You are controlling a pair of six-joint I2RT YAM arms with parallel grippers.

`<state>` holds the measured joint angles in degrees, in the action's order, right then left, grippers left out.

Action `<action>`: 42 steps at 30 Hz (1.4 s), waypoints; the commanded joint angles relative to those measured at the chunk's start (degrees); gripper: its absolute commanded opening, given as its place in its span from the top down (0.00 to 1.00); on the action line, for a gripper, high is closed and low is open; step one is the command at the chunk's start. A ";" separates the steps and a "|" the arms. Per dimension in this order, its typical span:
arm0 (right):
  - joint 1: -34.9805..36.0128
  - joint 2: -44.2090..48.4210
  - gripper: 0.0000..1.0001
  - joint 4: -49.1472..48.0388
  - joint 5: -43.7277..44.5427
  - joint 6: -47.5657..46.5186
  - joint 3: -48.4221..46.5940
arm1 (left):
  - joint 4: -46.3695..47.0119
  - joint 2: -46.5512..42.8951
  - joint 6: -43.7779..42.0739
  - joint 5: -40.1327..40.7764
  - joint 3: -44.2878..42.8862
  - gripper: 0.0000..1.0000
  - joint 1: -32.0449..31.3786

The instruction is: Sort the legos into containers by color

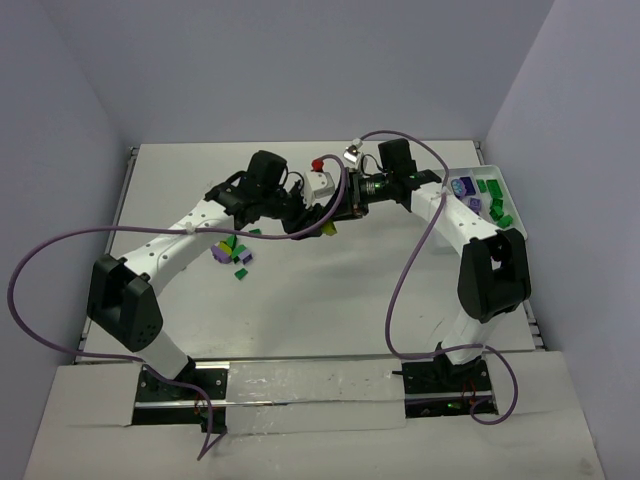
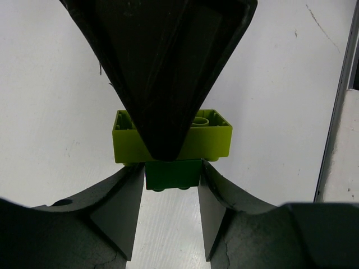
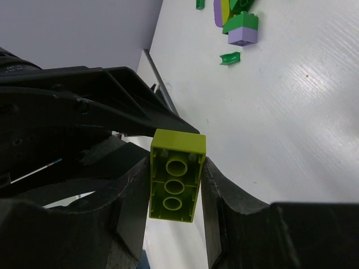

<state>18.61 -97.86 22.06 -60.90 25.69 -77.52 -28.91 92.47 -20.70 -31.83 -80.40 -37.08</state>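
My two grippers meet above the middle of the table. My left gripper [image 1: 308, 222] [image 2: 173, 168] is shut on a small dark green brick [image 2: 173, 175]. That brick touches a larger yellow-green brick [image 2: 216, 140] just beyond it. My right gripper [image 1: 338, 208] [image 3: 175, 168] is shut on the yellow-green brick [image 3: 176, 176], whose hollow underside faces its camera. A pile of loose legos [image 1: 233, 254], dark green, yellow-green and lavender, lies on the table left of the grippers and also shows in the right wrist view [image 3: 243, 29]. A white tray [image 1: 500, 178] at the far right holds several green and purple bricks.
Purple cables [image 1: 405, 280] loop from both arms over the table. A grey rail [image 2: 336, 112] marks the table edge to the right in the left wrist view. Pale walls close in the table at the back and sides.
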 commanded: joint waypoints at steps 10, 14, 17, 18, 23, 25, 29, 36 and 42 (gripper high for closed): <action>1.08 0.79 1.00 -2.75 -4.80 0.34 0.58 | 5.69 -0.62 0.84 -1.61 -1.82 0.86 -0.36; -0.34 0.57 1.00 -0.04 -3.78 -2.10 -0.63 | 5.24 -1.18 0.31 -1.81 0.20 1.00 -0.27; -3.49 0.43 1.00 2.02 -2.65 -4.61 -1.64 | 4.83 -2.59 -0.57 -1.28 2.88 1.00 -0.27; -4.68 0.23 1.00 2.70 -2.35 -5.54 -2.44 | 4.83 -3.07 -0.95 -1.04 4.24 1.00 -0.23; -15.33 -2.26 1.00 10.86 -1.95 -11.06 -9.83 | 5.27 -5.10 -2.33 -0.42 11.30 1.00 0.18; -18.68 -3.52 1.00 13.83 -1.44 -13.92 -11.65 | 5.70 -5.16 -2.47 -0.48 12.28 1.00 0.74; -26.04 -7.39 1.00 22.94 6.66 -23.87 -20.85 | 6.40 -4.22 -1.66 0.14 12.63 1.00 1.61; -28.54 -13.25 1.00 29.62 38.17 -37.31 -29.54 | 6.51 1.15 3.39 3.10 6.29 1.00 2.63; -28.45 -18.17 1.00 29.32 41.97 -39.44 -32.50 | 7.82 2.67 4.51 3.11 4.50 1.00 3.17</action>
<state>-10.28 -113.10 49.66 -26.10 -9.41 -105.89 -23.27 94.47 -18.04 -28.98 -72.70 -34.44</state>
